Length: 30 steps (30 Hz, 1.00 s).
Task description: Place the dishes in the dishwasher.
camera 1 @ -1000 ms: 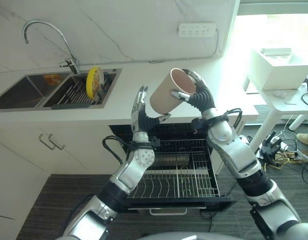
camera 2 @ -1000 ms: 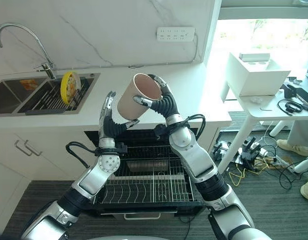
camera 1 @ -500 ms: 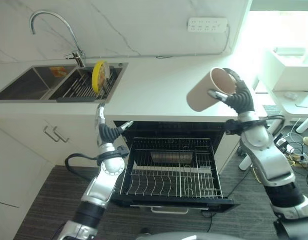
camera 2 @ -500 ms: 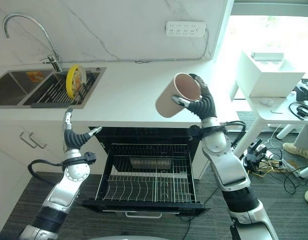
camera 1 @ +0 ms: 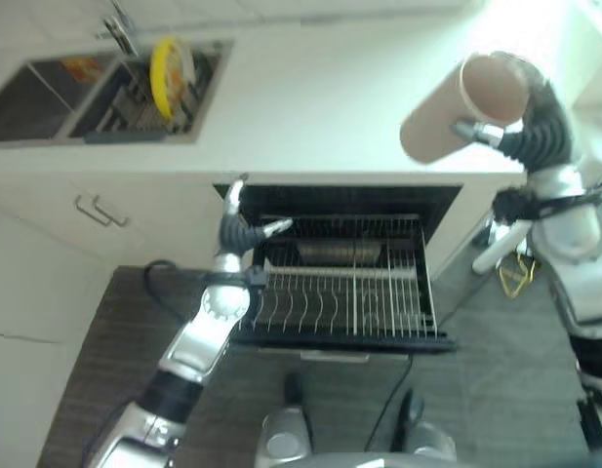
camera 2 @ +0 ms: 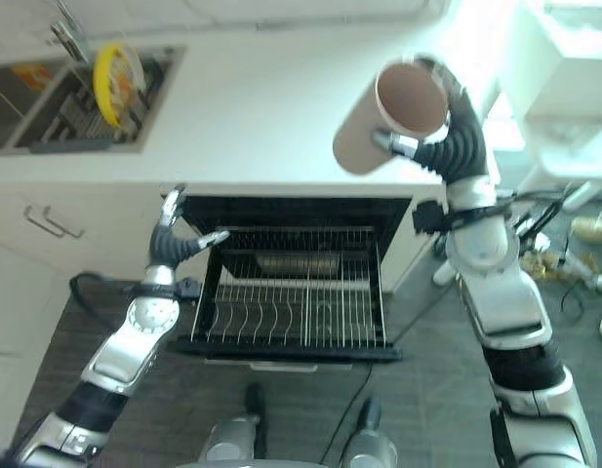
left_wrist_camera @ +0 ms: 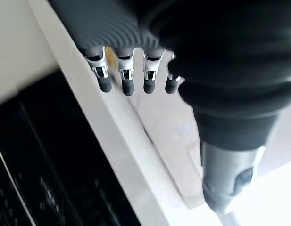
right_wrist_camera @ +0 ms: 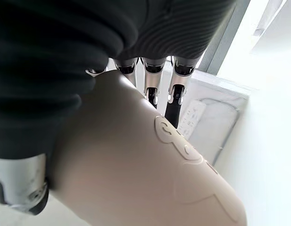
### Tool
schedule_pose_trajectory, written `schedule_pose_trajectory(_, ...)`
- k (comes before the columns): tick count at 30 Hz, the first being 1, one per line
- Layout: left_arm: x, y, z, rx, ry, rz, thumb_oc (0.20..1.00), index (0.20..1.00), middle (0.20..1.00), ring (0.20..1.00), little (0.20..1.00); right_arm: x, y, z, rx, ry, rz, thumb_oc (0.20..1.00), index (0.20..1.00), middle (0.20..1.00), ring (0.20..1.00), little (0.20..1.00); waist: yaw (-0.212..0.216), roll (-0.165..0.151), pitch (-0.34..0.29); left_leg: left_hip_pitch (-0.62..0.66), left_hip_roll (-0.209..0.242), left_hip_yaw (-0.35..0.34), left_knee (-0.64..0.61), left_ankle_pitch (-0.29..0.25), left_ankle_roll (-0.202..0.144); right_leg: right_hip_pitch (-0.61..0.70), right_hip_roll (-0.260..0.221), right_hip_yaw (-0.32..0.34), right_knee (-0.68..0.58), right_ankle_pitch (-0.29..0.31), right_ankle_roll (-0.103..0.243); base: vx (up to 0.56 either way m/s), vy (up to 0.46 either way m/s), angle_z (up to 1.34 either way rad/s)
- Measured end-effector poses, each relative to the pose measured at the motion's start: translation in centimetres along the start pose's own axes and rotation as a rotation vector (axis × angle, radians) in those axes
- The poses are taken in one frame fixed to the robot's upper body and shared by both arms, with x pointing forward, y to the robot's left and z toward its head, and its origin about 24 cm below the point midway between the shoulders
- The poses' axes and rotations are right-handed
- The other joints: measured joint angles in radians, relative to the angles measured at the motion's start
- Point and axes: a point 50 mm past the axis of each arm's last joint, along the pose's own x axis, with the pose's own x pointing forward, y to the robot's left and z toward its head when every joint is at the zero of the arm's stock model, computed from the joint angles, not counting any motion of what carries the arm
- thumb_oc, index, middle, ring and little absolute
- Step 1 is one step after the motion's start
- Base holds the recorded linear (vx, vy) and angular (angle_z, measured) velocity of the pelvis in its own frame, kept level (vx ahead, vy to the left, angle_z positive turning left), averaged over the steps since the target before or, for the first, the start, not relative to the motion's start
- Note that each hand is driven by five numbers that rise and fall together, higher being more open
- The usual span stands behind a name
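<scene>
The right hand is gripping the beige cup with fingers curled round its rim, holding it high over the counter; the left hand is hanging spread and empty beside the open dishwasher rack, leaving it clear for loading.

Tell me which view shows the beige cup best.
The right eye view: the whole beige cup shows, tilted, in the right robot hand. The left eye view shows much the same; the right wrist view shows just its side, close up.
</scene>
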Motion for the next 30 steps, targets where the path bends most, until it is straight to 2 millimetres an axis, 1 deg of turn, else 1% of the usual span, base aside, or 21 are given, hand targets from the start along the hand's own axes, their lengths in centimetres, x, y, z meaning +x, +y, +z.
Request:
schedule_pose_trajectory(2, 0.1, 0.5, -0.2, 0.006, 0.009, -0.017, 1.000, 1.000, 1.000, 1.000, 1.000, -0.6, -0.2, -0.6, -0.005, 0.017, -0.009, 0.200, 0.200, 0.200, 0.200, 0.200, -0.020, -0.017, 0.020, -0.001, -0.016, 0.001, 0.026, -0.014, 0.008, -0.003, -0.026, 0.004, 0.032, -0.020, 0.012, -0.03, 0.061, 0.06)
schedule_pose_trajectory(3, 0.1, 0.6, -0.2, 0.016, 0.010, -0.036, 1.000, 1.000, 1.000, 1.000, 1.000, -1.2, 0.0, -1.1, -0.009, 0.037, 0.001, 0.200, 0.200, 0.200, 0.200, 0.200, -0.024, -0.025, 0.040, -0.005, -0.023, 0.002, 0.053, -0.033, 0.014, -0.005, -0.042, 0.011, 0.052, -0.030, 0.018, -0.05, 0.048, 0.06)
schedule_pose_trajectory(5, 0.1, 0.6, 0.0, 0.015, -0.002, -0.048, 1.000, 1.000, 1.000, 1.000, 1.000, -1.3, 0.0, -1.1, -0.009, 0.039, 0.005, 0.200, 0.200, 0.200, 0.200, 0.200, -0.021, -0.032, 0.048, -0.027, -0.029, 0.002, 0.085, -0.046, 0.019, -0.026, -0.050, 0.022, 0.074, -0.035, 0.023, -0.05, 0.053, 0.01)
schedule_pose_trajectory(6, 0.1, 0.6, 0.5, 0.012, -0.025, -0.055, 1.000, 1.000, 1.000, 1.000, 1.000, -1.3, 0.0, -0.9, -0.008, 0.029, 0.006, 0.200, 0.200, 0.200, 0.200, 0.200, -0.018, -0.036, 0.052, -0.055, -0.023, 0.002, 0.124, -0.064, 0.018, -0.048, -0.053, 0.026, 0.100, -0.045, 0.019, -0.02, 0.039, -0.02)
schedule_pose_trajectory(8, 0.1, 0.4, 0.9, 0.018, -0.044, -0.082, 1.000, 1.000, 1.000, 1.000, 1.000, -1.3, 0.2, -0.8, -0.005, 0.022, 0.017, 0.200, 0.200, 0.200, 0.200, 0.200, -0.018, -0.042, 0.076, -0.068, -0.015, 0.003, 0.152, -0.075, 0.020, -0.056, -0.051, 0.028, 0.114, -0.049, 0.017, -0.04, 0.038, -0.03)
schedule_pose_trajectory(11, 0.1, 0.1, 0.9, 0.051, -0.049, -0.155, 1.000, 1.000, 1.000, 1.000, 1.000, -1.2, 0.1, -0.7, -0.016, 0.020, 0.025, 0.200, 0.200, 0.200, 0.200, 0.200, -0.024, -0.039, 0.080, -0.067, -0.014, 0.005, 0.155, -0.076, 0.021, -0.060, -0.051, 0.034, 0.121, -0.051, 0.017, -0.07, 0.040, -0.05)
schedule_pose_trajectory(13, 0.0, 0.1, 0.5, 0.130, -0.048, -0.260, 1.000, 1.000, 1.000, 1.000, 1.000, -1.0, -0.4, -0.5, -0.043, 0.006, 0.042, 0.200, 0.200, 0.200, 0.200, 0.200, -0.024, -0.036, 0.094, -0.068, -0.004, 0.019, 0.172, -0.085, 0.019, -0.076, -0.052, 0.053, 0.145, -0.059, 0.013, -0.05, 0.017, -0.18)
schedule_pose_trajectory(15, -0.2, 0.4, -0.1, 0.215, -0.021, -0.316, 1.000, 1.000, 1.000, 1.000, 1.000, -1.0, -0.6, -0.3, -0.055, 0.000, 0.054, 0.200, 0.200, 0.200, 0.200, 0.200, -0.036, -0.030, 0.106, -0.068, 0.005, 0.023, 0.198, -0.098, 0.018, -0.079, -0.052, 0.059, 0.167, -0.069, 0.011, -0.01, -0.005, -0.13)
schedule_pose_trajectory(18, -0.1, 1.4, -1.7, 0.291, 0.071, -0.365, 1.000, 1.000, 1.000, 1.000, 1.000, -1.1, -0.5, -0.4, -0.048, 0.002, 0.074, 0.200, 0.200, 0.200, 0.200, 0.200, -0.050, -0.026, 0.110, -0.066, 0.022, 0.026, 0.238, -0.121, 0.010, -0.084, -0.048, 0.075, 0.208, -0.095, 0.005, 0.04, -0.007, -0.09)
schedule_pose_trajectory(21, -0.8, 1.5, -3.5, 0.318, 0.178, -0.429, 1.000, 1.000, 1.000, 1.000, 1.000, -1.5, -0.3, -0.7, -0.035, 0.016, 0.103, 0.200, 0.200, 0.200, 0.200, 0.200, -0.056, -0.025, 0.109, -0.066, 0.036, 0.028, 0.258, -0.130, 0.004, -0.090, -0.043, 0.080, 0.235, -0.109, -0.003, 0.06, -0.017, -0.07)
schedule_pose_trajectory(23, -2.0, 1.1, -5.5, 0.376, 0.259, -0.490, 1.000, 1.000, 1.000, 1.000, 1.000, -1.9, 0.1, -0.9, -0.032, 0.031, 0.134, 0.200, 0.200, 0.200, 0.200, 0.200, -0.056, -0.024, 0.109, -0.064, 0.043, 0.028, 0.263, -0.131, 0.003, -0.089, -0.038, 0.081, 0.240, -0.110, -0.006, 0.07, -0.015, -0.04)
schedule_pose_trajectory(24, -3.0, 1.0, -6.9, 0.413, 0.322, -0.537, 1.000, 1.000, 1.000, 1.000, 1.000, -1.9, 0.3, -1.0, -0.030, 0.032, 0.154, 0.200, 0.200, 0.200, 0.200, 0.200, -0.056, -0.024, 0.109, -0.063, 0.049, 0.029, 0.267, -0.132, 0.001, -0.087, -0.032, 0.081, 0.240, -0.110, -0.008, 0.09, -0.009, -0.04)
schedule_pose_trajectory(26, -4.3, 0.9, -8.7, 0.459, 0.400, -0.594, 1.000, 1.000, 1.000, 1.000, 1.000, -2.1, 0.8, -1.1, -0.027, 0.039, 0.189, 0.200, 0.200, 0.200, 0.200, 0.200, -0.057, -0.024, 0.109, -0.049, 0.053, 0.033, 0.271, -0.133, 0.000, -0.071, -0.030, 0.080, 0.239, -0.111, -0.009, 0.10, -0.010, -0.02)
schedule_pose_trajectory(28, -6.5, 1.0, -11.8, 0.541, 0.533, -0.682, 1.000, 1.000, 1.000, 1.000, 1.000, -2.3, 1.2, -1.3, -0.021, 0.047, 0.241, 0.200, 0.200, 0.200, 0.200, 0.200, -0.060, -0.024, 0.109, -0.015, 0.056, 0.038, 0.271, -0.140, -0.001, -0.038, -0.029, 0.080, 0.236, -0.114, -0.009, 0.17, -0.011, -0.04)
schedule_pose_trajectory(30, -7.7, 1.2, -13.4, 0.579, 0.625, -0.725, 1.000, 1.000, 1.000, 1.000, 1.000, -2.4, 1.5, -1.3, -0.022, 0.049, 0.275, 0.200, 0.200, 0.200, 0.200, 0.200, -0.059, -0.024, 0.109, 0.006, 0.060, 0.051, 0.273, -0.150, -0.002, -0.023, -0.029, 0.087, 0.233, -0.119, -0.009, 0.13, -0.002, -0.11)
